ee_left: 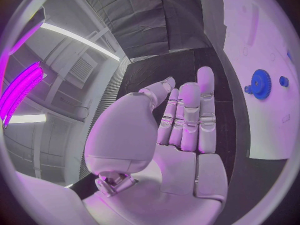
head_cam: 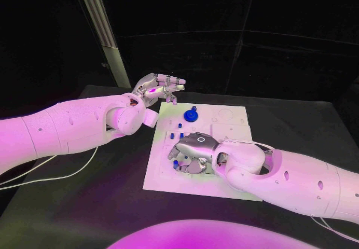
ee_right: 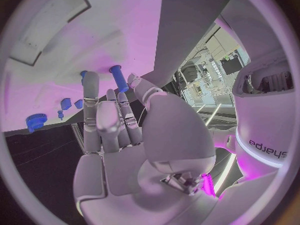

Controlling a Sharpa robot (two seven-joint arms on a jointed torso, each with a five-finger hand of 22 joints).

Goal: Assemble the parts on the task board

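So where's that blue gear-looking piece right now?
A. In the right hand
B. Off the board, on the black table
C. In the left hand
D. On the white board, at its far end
D: the blue gear sits on the task board at its far end, and the left hand beside that end holds nothing.

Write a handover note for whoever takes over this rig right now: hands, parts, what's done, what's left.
Left hand: open, holding nothing, raised beyond the far left corner of the task board.
Right hand: over the board's near left part, fingers beside a blue peg; whether it grips it cannot be told.
Parts: blue gear on the board's far side; small blue pieces between the gear and the right hand.
Done: unclear.
Left: fit the remaining loose pieces.
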